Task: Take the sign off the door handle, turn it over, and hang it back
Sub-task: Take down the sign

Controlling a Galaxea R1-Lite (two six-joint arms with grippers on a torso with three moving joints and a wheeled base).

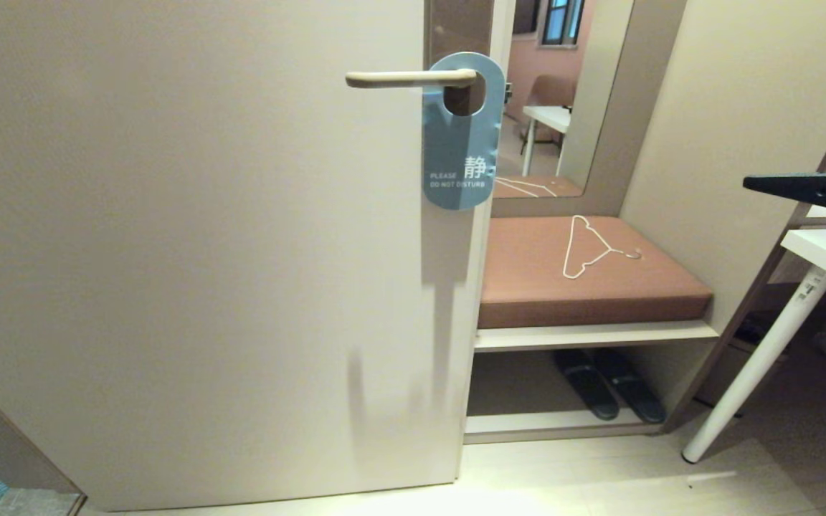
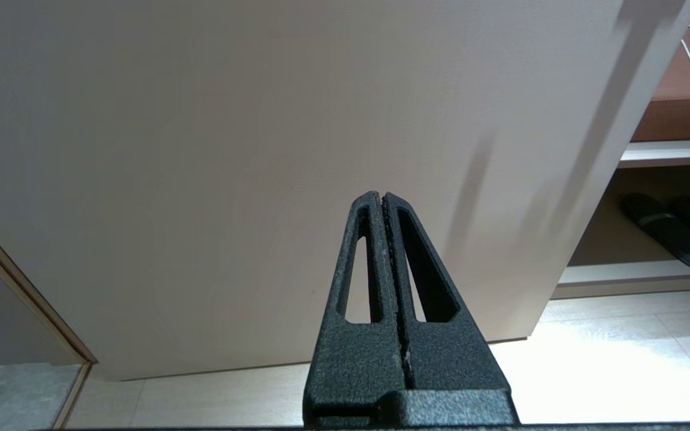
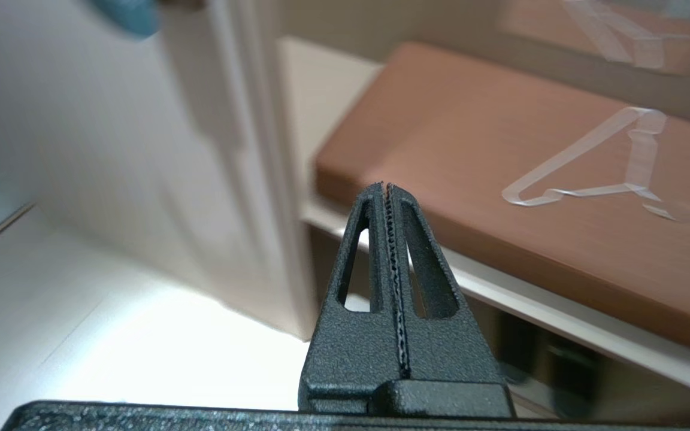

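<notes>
In the head view, the flat blue door sign [image 1: 458, 140] with rounded ends and white "PLEASE DO NOT DISTURB" lettering hung by its round hole on the slim cream-beige lever door handle [image 1: 409, 78], blue face outward, against the pale beige door [image 1: 191, 251]. The black right gripper [image 1: 751, 183] reached in level from the right edge, its fingers pressed together and empty, well apart from the sign, which lay further left and slightly higher than its tip. Between the gripper and the sign, lower down, a white wire clothes hanger [image 1: 589, 247] lay on the brown padded bench cushion [image 1: 592, 276], with a pair of dark slippers [image 1: 610, 383] on the shelf beneath. A white table leg [image 1: 757, 365] slanted down just below the gripper.

In the left wrist view, the black left gripper [image 2: 383, 197] was closed with nothing between its fingers, pointing at the bare lower part of the door, near the pale tiled floor [image 2: 608, 353]; neither the sign nor the handle showed here.

In the right wrist view, the right gripper [image 3: 387, 187] was closed and empty, its tip pointing at the front edge of the brown cushion, the hanger lying beyond and to one side. A blurred patch of the blue sign [image 3: 126, 15] showed far off at the frame's edge.
</notes>
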